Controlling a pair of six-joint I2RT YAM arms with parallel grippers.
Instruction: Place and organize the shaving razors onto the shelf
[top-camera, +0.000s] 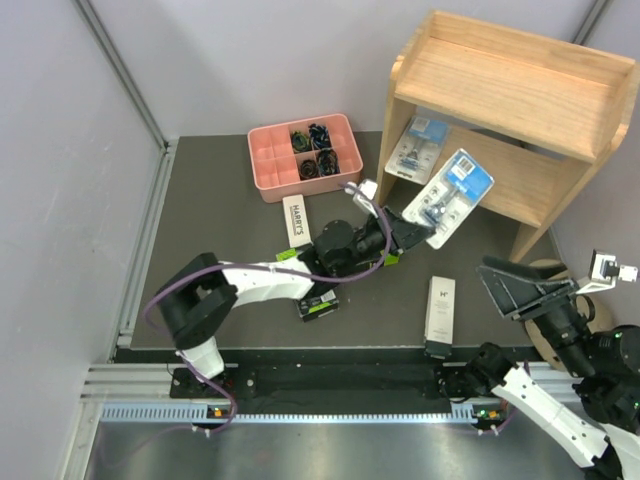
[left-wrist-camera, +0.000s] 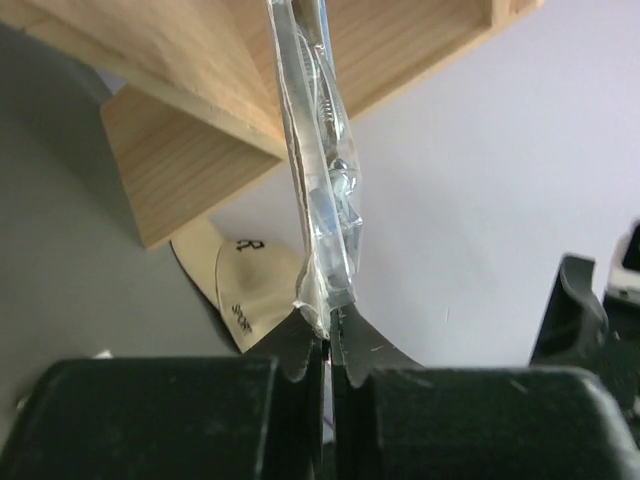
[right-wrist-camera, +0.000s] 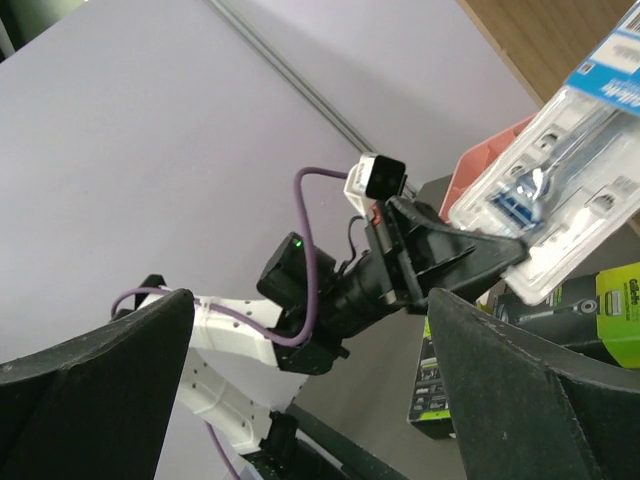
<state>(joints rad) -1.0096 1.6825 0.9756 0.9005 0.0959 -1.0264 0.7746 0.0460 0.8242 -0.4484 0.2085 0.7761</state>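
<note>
Pinching the lower edge of a clear blister pack (top-camera: 450, 195), the left gripper (top-camera: 422, 236) holds it raised, just short of the shelf (top-camera: 520, 90) ahead, where another blister pack (top-camera: 418, 150) leans on the lower tier. Rightward, the right gripper (top-camera: 515, 285) hovers with fingers spread, a slim white box (top-camera: 440, 308) just to its left.

Before shelf (top-camera: 520, 90), blister pack (top-camera: 455, 190); leftward, tray (top-camera: 265, 172).

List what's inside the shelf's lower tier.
One blister pack lies at its left. The shelf's top board hides the back; the held pack in the left gripper covers part of the front.
</note>
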